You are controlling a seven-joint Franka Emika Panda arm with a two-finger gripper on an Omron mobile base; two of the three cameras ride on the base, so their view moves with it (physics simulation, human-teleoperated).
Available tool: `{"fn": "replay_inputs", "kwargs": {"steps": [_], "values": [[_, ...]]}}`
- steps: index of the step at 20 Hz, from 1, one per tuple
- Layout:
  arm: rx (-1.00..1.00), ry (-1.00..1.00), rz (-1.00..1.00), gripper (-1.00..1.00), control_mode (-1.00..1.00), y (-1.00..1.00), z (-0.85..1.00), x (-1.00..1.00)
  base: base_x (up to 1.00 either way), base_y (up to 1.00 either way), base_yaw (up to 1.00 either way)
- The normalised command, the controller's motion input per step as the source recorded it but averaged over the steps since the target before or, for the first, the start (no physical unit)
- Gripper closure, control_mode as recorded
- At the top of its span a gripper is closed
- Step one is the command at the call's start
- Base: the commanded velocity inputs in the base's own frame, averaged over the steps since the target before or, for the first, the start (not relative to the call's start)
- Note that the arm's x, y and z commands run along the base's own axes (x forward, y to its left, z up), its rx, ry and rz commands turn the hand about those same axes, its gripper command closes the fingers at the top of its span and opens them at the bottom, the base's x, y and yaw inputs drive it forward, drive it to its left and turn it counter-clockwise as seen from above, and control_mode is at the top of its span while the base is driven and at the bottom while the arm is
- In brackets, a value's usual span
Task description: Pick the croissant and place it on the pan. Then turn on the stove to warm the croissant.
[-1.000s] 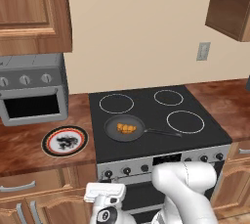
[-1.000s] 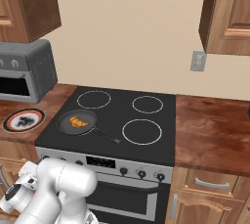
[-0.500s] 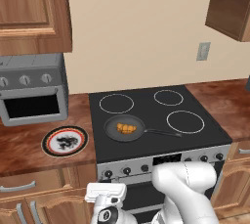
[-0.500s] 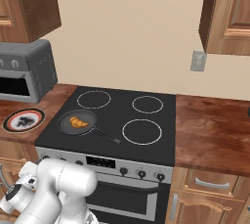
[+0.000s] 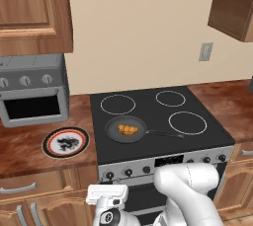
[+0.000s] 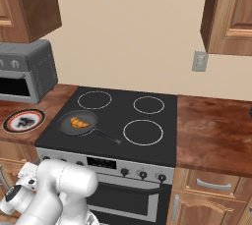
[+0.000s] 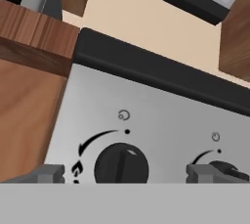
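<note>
The croissant (image 5: 128,130) is already laid in the pan (image 5: 126,129) on the stove (image 5: 158,121), at 9 o'clock from the front burner. The tool (image 7: 124,173) is spread apart around a knob (image 7: 121,165), so heat can be turned on.

croissant (image 5: 128,130) in pan (image 5: 114,134) on stove (image 5: 163,116), plate (image 5: 65,142) left

Black-topped stove (image 5: 148,109) with four white ring burners: round dark grey frying pan (image 5: 126,129) on the 7 o'clock burner. Brown wooden counter (image 5: 20,143): grey toaster oven (image 5: 32,94), white red-rimmed plate (image 5: 65,142).
</note>
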Motion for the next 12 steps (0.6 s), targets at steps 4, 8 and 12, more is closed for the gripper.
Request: {"fn": "replay_inputs", "kwargs": {"steps": [4, 8, 12], "values": [[0.00, 0.00, 0.04, -1.00, -1.00, -0.07, 0.04, 0.00, 0.00, 0.00, 0.00], [0.00, 0.00, 0.04, -1.00, -1.00, -0.14, 0.04, 0.00, 0.00, 0.00, 0.00], [0.00, 0.00, 0.04, -1.00, -1.00, -0.13, 0.02, 0.00, 0.00, 0.00, 0.00]]}}
